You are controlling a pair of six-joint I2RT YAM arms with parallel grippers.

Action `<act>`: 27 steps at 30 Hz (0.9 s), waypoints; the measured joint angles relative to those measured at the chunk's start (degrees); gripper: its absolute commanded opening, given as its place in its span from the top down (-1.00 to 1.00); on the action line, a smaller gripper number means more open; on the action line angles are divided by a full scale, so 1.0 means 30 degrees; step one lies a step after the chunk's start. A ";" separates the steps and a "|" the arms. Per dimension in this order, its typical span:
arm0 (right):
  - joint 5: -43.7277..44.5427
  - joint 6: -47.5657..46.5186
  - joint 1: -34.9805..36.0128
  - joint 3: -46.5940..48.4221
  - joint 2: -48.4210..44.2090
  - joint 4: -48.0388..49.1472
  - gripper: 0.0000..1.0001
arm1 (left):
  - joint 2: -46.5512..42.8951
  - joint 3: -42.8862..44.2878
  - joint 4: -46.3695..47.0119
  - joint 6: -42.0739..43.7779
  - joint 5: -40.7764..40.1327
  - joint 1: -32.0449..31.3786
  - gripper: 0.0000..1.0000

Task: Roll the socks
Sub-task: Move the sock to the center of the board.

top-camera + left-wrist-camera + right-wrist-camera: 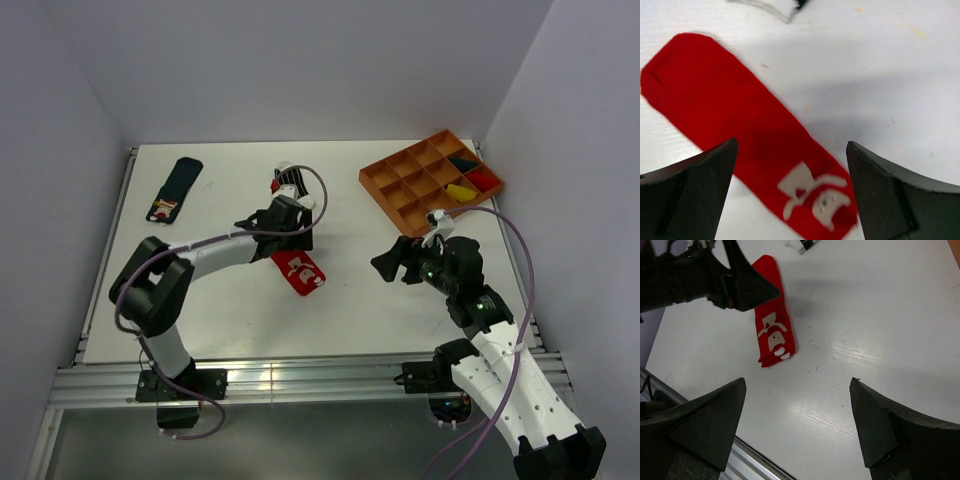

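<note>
A red sock [300,272] with a white cartoon figure lies flat near the table's middle. My left gripper [290,236] hovers just above its far end, open, and in the left wrist view the red sock [740,120] runs diagonally between the spread fingers of that gripper [791,144]. The striped sock [289,180] lies just beyond, partly hidden by the left arm. Far left lies the dark navy sock [175,190]. My right gripper [396,265] stands open to the right of the red sock [771,325], over bare table, with nothing between the fingers of that gripper [797,381].
An orange compartment tray [405,185] sits at the back right with coloured pieces in its right-hand cells. The table's metal front rail [300,380] runs along the near edge. White walls close in left, right and behind.
</note>
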 measured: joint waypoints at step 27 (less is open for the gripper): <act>0.0226 -0.0321 0.0000 -0.0838 -0.0546 0.0189 -0.82 | 0.0211 -0.2025 0.3038 0.4175 0.3118 -0.4801 -0.72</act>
